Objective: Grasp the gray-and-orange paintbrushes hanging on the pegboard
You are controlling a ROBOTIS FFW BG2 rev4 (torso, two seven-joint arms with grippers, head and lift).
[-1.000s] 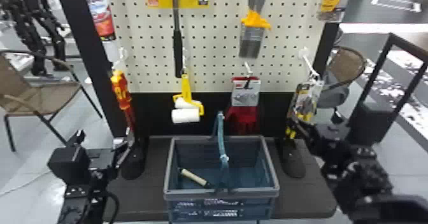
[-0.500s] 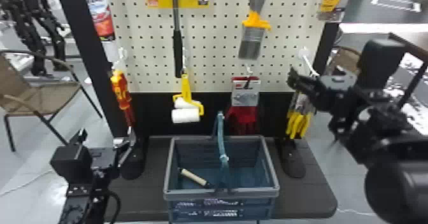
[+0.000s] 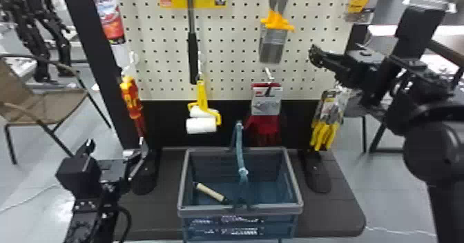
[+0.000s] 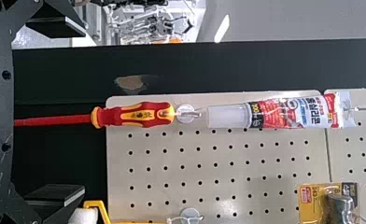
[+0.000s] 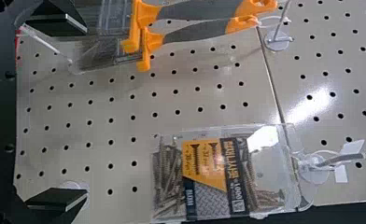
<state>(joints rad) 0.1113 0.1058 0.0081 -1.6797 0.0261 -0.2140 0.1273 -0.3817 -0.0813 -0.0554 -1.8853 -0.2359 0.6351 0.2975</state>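
2 paintbrushes (image 5: 197,32) hanging on pegboard (image 3: 228,52), R gripper (image 3: 335,51) hovering nearby, 2 fingers standing wide, L gripper (image 3: 116,143) idling, 2 fingers also wide

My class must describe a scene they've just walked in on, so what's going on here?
A two-armed robot seems to be going for the gray-and-orange paintbrushes, which hang on the pegboard. Its right end effector is raised at the board beside them, open and empty. The left end effector, also open and empty, is near the red-and-yellow screwdriver. A basket stands below.
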